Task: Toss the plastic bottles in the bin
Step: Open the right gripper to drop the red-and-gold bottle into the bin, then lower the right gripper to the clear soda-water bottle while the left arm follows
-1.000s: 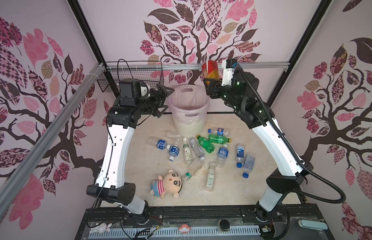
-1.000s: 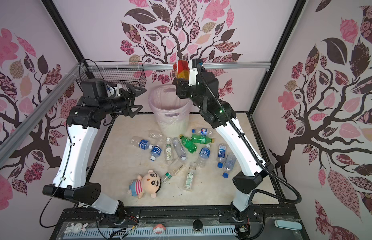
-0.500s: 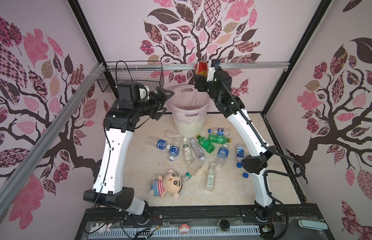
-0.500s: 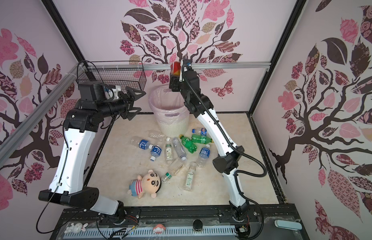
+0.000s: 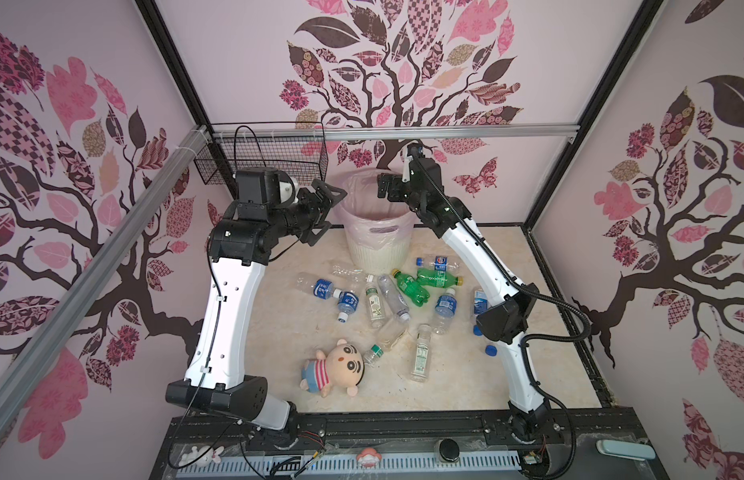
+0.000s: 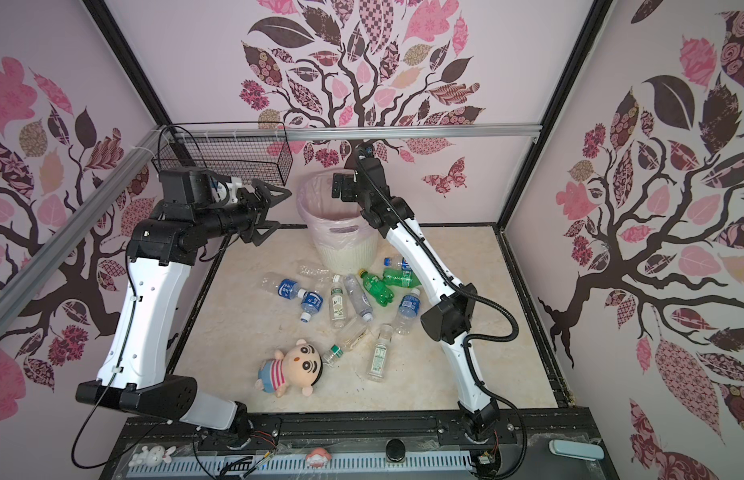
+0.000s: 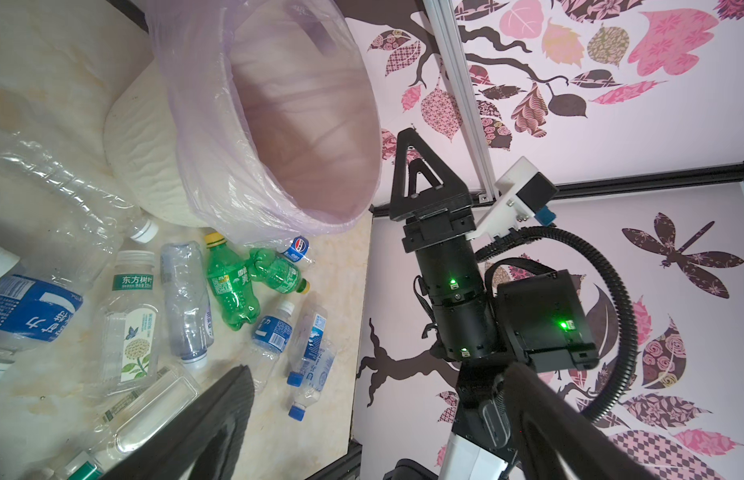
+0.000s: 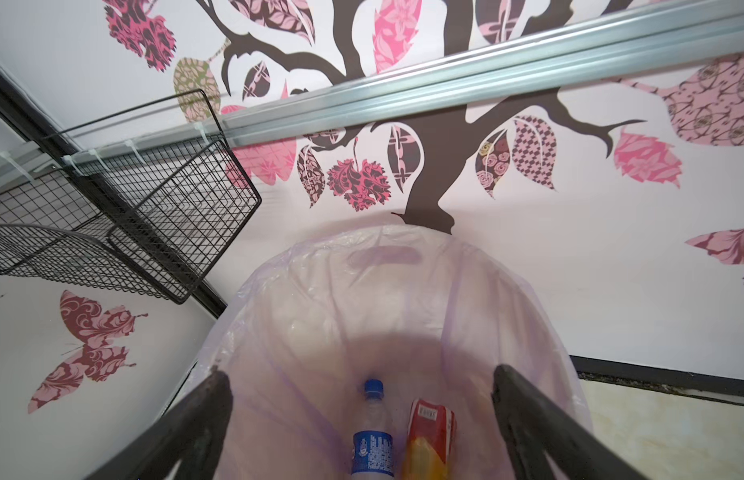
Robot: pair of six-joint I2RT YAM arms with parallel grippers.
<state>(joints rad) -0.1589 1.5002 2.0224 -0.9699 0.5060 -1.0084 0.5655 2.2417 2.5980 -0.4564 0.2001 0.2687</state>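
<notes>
The bin, cream-white with a pale pink liner, stands at the back of the floor. My right gripper hangs open over its mouth with nothing between the fingers. In the right wrist view a blue-labelled bottle and a red and yellow bottle lie at the bin's bottom. My left gripper is open and empty, held high just left of the bin. Several plastic bottles lie on the floor in front of it, among them two green ones.
A plush doll in a striped shirt lies near the front of the floor. A black wire-mesh basket hangs on the back rail, left of the bin. A blue-capped bottle lies by the right arm's elbow.
My right gripper swung left and down over the bin and opened. The red and yellow bottle it held has dropped into the bin. The left arm has barely moved.
</notes>
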